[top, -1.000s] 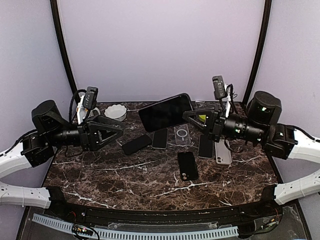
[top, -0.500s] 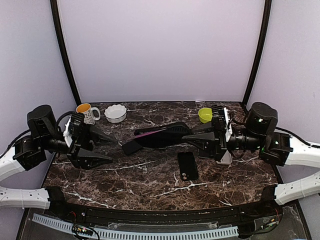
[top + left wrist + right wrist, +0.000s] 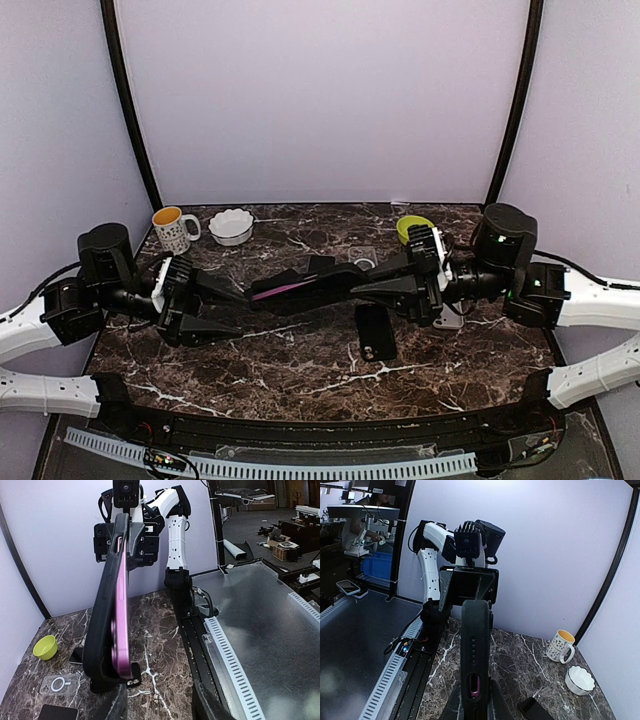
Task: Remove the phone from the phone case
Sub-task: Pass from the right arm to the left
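Over the marble table (image 3: 300, 360), the right gripper (image 3: 372, 283) has swung the phone (image 3: 272, 292) level, clamped on its case (image 3: 325, 285); the left gripper (image 3: 215, 305), jaws narrowing but seemingly apart, nears the free end for the pull.

Pink phone (image 3: 275, 291) seated in black case (image 3: 330, 283), edge-up, aloft at centre, ends pointing 9 and 3 o'clock.

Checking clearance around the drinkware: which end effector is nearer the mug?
Left. The left end effector hangs just right of the mug, toward the table's near edge. The right end effector is across the table, gripping the cased phone.
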